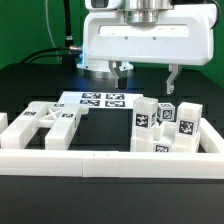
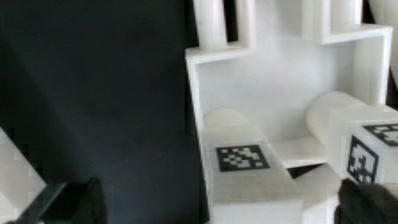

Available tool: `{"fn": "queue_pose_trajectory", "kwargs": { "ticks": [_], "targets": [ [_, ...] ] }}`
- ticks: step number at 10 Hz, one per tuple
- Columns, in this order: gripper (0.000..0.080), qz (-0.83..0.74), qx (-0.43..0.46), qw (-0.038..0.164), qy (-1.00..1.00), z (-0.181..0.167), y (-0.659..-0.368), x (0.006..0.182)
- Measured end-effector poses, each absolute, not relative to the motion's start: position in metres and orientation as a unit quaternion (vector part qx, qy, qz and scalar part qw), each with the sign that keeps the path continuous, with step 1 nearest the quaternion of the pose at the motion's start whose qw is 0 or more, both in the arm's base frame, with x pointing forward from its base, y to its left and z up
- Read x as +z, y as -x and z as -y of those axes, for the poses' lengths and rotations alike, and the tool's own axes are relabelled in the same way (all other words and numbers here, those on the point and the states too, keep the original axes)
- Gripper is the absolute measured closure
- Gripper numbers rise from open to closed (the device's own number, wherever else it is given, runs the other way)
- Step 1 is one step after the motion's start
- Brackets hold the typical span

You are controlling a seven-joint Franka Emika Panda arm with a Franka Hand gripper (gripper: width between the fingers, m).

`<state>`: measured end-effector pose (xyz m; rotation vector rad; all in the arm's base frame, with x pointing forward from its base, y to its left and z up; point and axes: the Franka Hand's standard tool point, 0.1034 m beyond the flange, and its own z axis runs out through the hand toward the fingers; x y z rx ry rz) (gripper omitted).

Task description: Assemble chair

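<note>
Chair parts (image 1: 185,122) lie loose on the black table (image 1: 105,130), but two legs stand joined to the seat. A tight cluster of cube-ended legs (image 1: 147,116) and tagged blocks is packed at the exterior view's right, in the middle band of the frame. Cut-out frames (image 1: 45,122) are laid at the exterior view's left. The marker board (image 1: 100,100) is set between the two groups and a little further back, and everything is fenced by the white border rail (image 1: 110,160) across the lower frame. The main risk is judged to come from that crowding. If the gripper is lowered slightly off line, a finger could land on top of a neighbouring block instead of slipping beside the chosen one. The cluster could then be shoved or toppled, or a part could be pinched off-centre and twisted when lifted. The gripper (image 1: 147,74) is hung from the white arm (image 1: 140,38) in the upper middle of the exterior view. It is pointed straight down over the inner edge of the right cluster and is clear of every part. Its fingers (image 1: 172,78) are spread wide, and nothing is held between them. In the wrist view the dark fingertips (image 2: 71,205) are seen on either side of a tagged leg (image 2: 240,150), with a second tagged block (image 2: 370,140) just beside it.
</note>
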<state>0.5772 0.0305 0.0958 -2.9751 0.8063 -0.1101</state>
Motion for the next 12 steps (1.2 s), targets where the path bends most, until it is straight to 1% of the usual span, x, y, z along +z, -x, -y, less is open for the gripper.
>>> {"fn": "queue_pose_trajectory", "kwargs": {
  "ticks": [1,3,5,7,10,12],
  "targets": [
    [0.0150,-0.259,-0.047,0.028,0.964,-0.033,-0.574,0.092],
    [0.0150,-0.253,-0.054,0.021,0.966,-0.043,-0.555,0.070],
    [0.0150,-0.240,-0.069,0.014,0.968,-0.051,-0.549,0.049],
    [0.0150,-0.237,-0.073,0.007,0.969,-0.050,-0.548,0.035],
    [0.0150,-0.233,-0.074,0.004,0.970,-0.047,-0.547,0.029],
    [0.0150,-0.228,-0.079,0.000,0.971,-0.051,-0.545,0.020]
  ]
}}
